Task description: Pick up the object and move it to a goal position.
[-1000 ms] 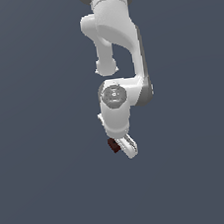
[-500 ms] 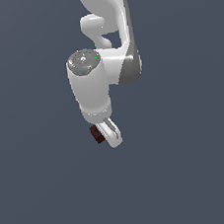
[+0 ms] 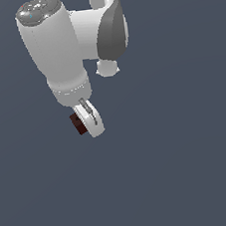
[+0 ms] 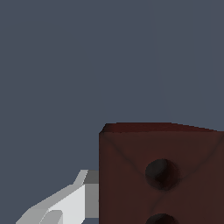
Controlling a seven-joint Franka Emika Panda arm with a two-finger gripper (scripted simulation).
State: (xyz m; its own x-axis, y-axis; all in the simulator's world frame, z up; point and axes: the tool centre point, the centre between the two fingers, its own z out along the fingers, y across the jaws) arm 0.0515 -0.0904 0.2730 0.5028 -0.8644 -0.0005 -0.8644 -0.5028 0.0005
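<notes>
Background: a flat, dark blue-grey field fills both views; no table edge, wall or goal marker shows.
Arm: the white Panda arm (image 3: 59,46) reaches down from the top of the exterior view, on that view's left half.
Gripper: the gripper (image 3: 87,121) is clamped on the block, 1 white finger (image 4: 65,203) pressed to its side.
Object: the object (image 3: 77,123), a dark reddish-brown block, sits between the fingers, clear of any surface; the wrist view shows 2 round dimples on 1 face.
Risk: the block looks held near 1 edge, so a quick swing could twist it loose and drop it.
Containers: none in view, so nothing is held in any.
</notes>
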